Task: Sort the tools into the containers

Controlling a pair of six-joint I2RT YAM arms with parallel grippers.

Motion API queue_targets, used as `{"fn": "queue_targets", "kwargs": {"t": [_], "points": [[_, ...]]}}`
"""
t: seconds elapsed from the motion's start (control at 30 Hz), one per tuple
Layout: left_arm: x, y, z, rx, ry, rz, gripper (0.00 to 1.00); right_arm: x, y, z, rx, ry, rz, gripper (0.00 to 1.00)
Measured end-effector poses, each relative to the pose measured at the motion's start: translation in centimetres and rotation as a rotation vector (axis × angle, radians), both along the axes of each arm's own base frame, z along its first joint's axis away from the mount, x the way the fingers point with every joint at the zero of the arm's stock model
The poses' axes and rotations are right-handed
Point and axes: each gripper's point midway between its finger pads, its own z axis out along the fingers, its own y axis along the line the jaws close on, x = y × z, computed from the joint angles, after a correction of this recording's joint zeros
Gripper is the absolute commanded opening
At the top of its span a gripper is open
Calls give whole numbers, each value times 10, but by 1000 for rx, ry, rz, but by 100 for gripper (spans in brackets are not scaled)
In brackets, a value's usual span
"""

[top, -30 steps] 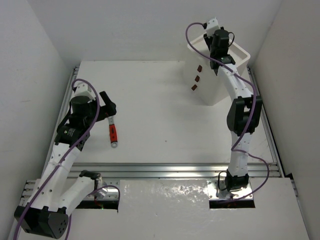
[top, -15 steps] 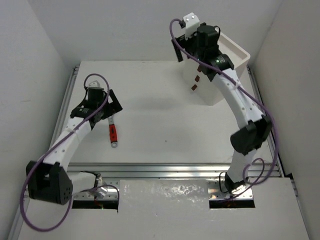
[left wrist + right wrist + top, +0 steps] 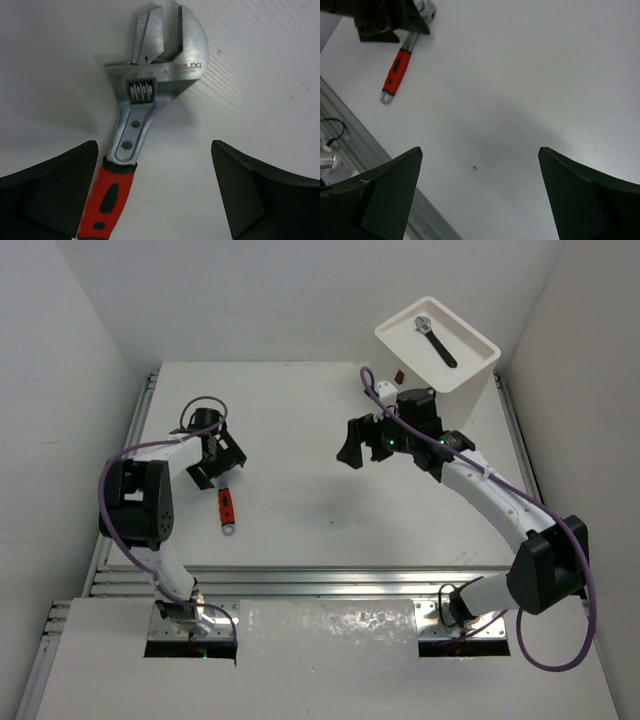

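The left arm (image 3: 165,450) and right arm (image 3: 490,495) were made up of white links joined by black cylindrical joint housings. A purple cable (image 3: 205,399) was run along each arm in loose loops. The left gripper (image 3: 215,462) and right gripper (image 3: 361,448) were finished in matte black, their fingers (image 3: 55,185) shaped as broad, blunt wedges. A small white block (image 3: 380,392) was fitted beside the right wrist.

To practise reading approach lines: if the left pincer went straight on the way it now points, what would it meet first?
Most likely the red-handled wrench, which lies on the table directly ahead of the open left pincer. How far off it is cannot be judged from these views.
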Motion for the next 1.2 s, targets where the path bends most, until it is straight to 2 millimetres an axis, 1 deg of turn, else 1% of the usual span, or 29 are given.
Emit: {"fn": "queue_targets", "kwargs": {"t": [0.07,0.1,0.13,0.17,0.2,0.23,0.27,0.3,0.37,0.53,0.67,0.73,0.77,0.8,0.83,0.97,1.07,1.13,1.2], "points": [[3,1,-14,6,26,5,90,-13,7,-15,4,47,26,99],[0,3,-20,12,45,7,81,-19,10,-19,7,59,40,99],[1,4,-20,15,49,12,78,-25,13,-21,12,64,52,99],[2,4,-20,13,42,14,72,-29,15,-20,19,63,62,99],[3,5,-20,9,43,16,61,-33,17,-18,31,52,72,99],[3,6,-21,3,45,19,58,-37,18,-15,43,42,77,99],[4,8,-21,-3,47,22,44,-39,18,-12,56,32,79,99],[7,10,-21,-7,44,28,38,-41,18,-9,67,24,81,99],[9,13,-23,-13,47,29,34,-43,19,-7,84,13,85,99],[12,11,-24,-41,28,21,33,-47,24,-8,121,22,109,99],[17,8,-22,-39,12,3,62,-56,32,-7,174,45,156,99],[22,3,-21,-20,1,-13,61,-58,36,-4,198,51,172,99],[23,0,-21,-5,1,-21,51,-58,37,-2,207,50,178,99],[22,1,-22,19,10,-31,46,-59,39,0,217,48,184,99],[21,1,-23,32,17,-33,45,-59,40,1,223,47,186,99],[20,3,-25,59,38,-36,43,-59,42,6,244,44,194,99],[20,3,-26,78,66,-42,47,-60,44,7,258,44,198,99],[21,2,-26,98,82,-53,48,-60,44,4,268,46,199,99],[21,0,-27,121,97,-68,46,-63,44,-3,274,58,199,99]]}}
